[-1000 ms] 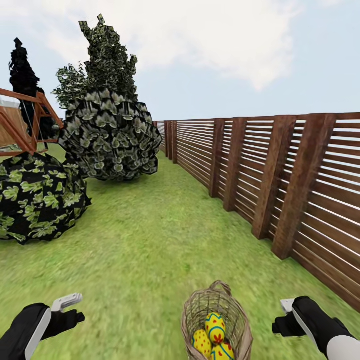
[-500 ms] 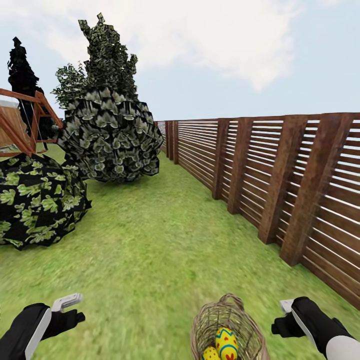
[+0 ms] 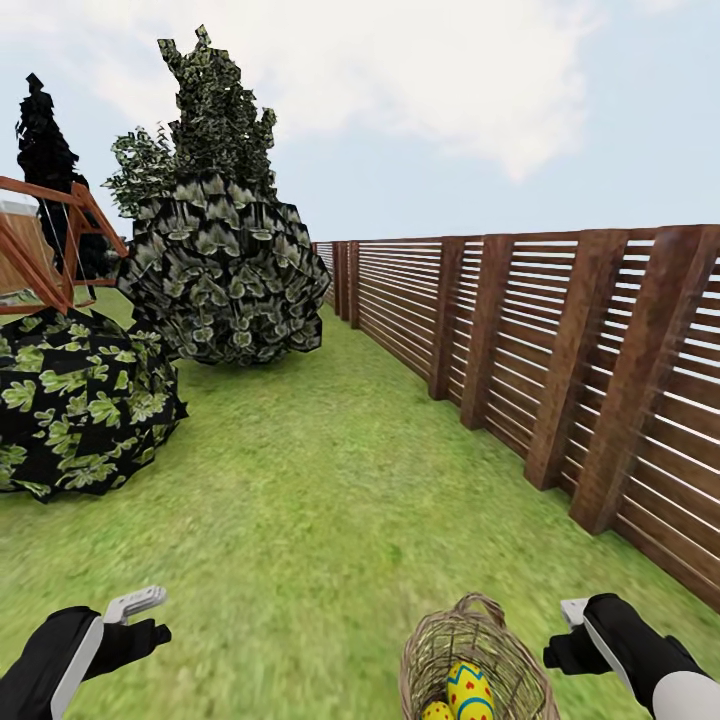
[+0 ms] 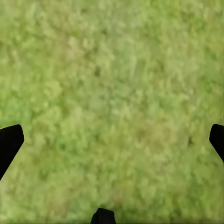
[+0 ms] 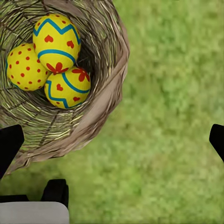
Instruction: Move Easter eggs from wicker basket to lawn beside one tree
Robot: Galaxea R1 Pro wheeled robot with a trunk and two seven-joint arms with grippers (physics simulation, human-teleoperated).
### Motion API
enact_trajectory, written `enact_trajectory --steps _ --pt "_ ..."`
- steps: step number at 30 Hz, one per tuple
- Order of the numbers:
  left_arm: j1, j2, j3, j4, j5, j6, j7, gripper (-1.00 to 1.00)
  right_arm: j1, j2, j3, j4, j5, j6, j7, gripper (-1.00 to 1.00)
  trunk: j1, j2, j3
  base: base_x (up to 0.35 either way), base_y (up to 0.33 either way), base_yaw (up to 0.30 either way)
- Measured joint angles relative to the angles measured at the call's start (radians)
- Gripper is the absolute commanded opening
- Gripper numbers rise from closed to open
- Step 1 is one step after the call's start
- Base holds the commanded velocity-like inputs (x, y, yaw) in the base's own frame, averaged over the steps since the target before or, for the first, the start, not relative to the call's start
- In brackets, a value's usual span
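The wicker basket (image 3: 478,665) stands on the lawn (image 3: 300,500) at the lower edge of the head view, just ahead of the robot and nearer its right arm than its left. Its small loop handle sits on the far rim. In the right wrist view the basket (image 5: 100,100) holds all three Easter eggs (image 5: 53,63), packed together and touching: one with red dots, two with red marks and blue zigzag bands. In the head view two of the eggs (image 3: 468,690) show inside the weave.

The right gripper (image 5: 112,140) hangs above the grass just beside the basket, its fingers spread wide, one over the basket's rim and the other over open lawn; nothing lies between them. In the head view this gripper (image 3: 572,640) is level with the basket on its right side, not touching it.

The left gripper (image 4: 112,137) is likewise spread wide over bare grass, holding nothing. In the head view it (image 3: 135,620) sits well apart from the basket.

Beyond, a slatted wooden fence (image 3: 560,370) runs along the right side of the lawn. Two leafy bushes (image 3: 215,270) stand to the left, with an orange frame structure (image 3: 50,250) behind the nearer one.
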Motion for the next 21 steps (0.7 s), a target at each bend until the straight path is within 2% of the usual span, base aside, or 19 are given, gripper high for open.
enact_trajectory --steps 9,15,21 --pt "0.000 -0.001 0.000 0.001 0.000 0.000 -0.001 1.00 0.000 -0.003 -0.002 -0.003 -0.002 -0.001 0.000 1.00 0.000 0.000 0.000 0.000 0.000 0.000" --pt "0.000 -0.021 -0.001 0.002 -0.003 0.000 0.000 1.00 0.000 -0.010 -0.009 -0.007 -0.011 -0.010 0.002 1.00 0.000 0.000 0.000 0.000 0.000 0.000" --pt "0.000 -0.051 -0.001 0.006 -0.005 -0.031 0.003 1.00 0.000 -0.015 -0.086 -0.025 -0.011 -0.016 0.003 1.00 0.000 0.000 0.000 0.000 0.000 0.000"
